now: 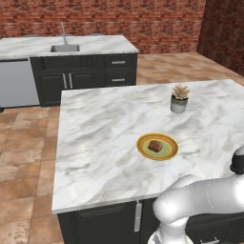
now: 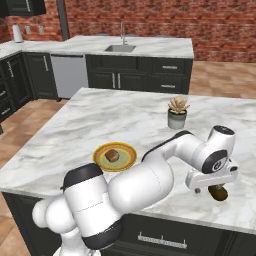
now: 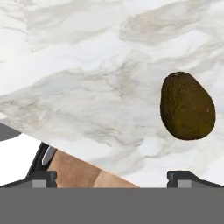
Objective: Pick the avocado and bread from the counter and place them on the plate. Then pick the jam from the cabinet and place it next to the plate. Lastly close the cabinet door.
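Spread wide and holding nothing, the hand [image 2: 216, 189] hangs low over the near right part of the bench [image 2: 125, 120], with the avocado [image 2: 218, 192] lying on the marble just under it. From the hand's own camera the avocado [image 3: 187, 106] sits off to one side, not centred between the two fingertips [image 3: 41, 177], and that looks like the main risk: if the hand drops as it is, one finger could land on the fruit or nudge it, and a rounded thing like that may roll toward the bench edge, which is close by. The bread [image 1: 154, 146] already rests on the plate [image 1: 145, 150], well apart from the avocado, so carrying the fruit over could knock it if set down carelessly. A potted plant [image 2: 177, 112] stands beyond the plate. From the right-hand camera the hand covers much of the avocado, so I cannot tell whether they touch. Jam and cabinet are nowhere I can make out.
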